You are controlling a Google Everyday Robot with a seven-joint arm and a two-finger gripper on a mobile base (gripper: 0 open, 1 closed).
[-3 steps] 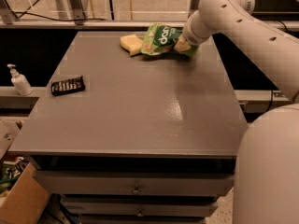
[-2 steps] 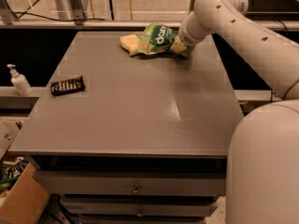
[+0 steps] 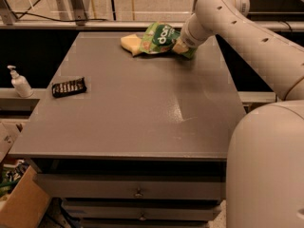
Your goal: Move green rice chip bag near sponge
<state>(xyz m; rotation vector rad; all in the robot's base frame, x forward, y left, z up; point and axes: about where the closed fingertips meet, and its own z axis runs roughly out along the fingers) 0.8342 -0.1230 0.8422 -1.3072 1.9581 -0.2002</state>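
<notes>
The robot's cream-white, smooth-shelled arm (image 3: 256, 32) rises from its bulky rounded body (image 3: 266, 170), which sits below and to the right of the claw, to a bent elbow (image 3: 228, 1) above and right of it. From there it slopes down and left through a ribbed wrist (image 3: 194, 30). The claw (image 3: 182, 46) sits at the wrist's lower end, low over the far right part of the grey table (image 3: 142, 113).

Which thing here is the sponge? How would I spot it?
On the grey table, look to the far edge, where the robot's gripper meets the right end of the green rice chip bag. The sponge lies at the bag's left end: a small pale yellow block, unlike the bright green bag or the black ridged object.
</notes>
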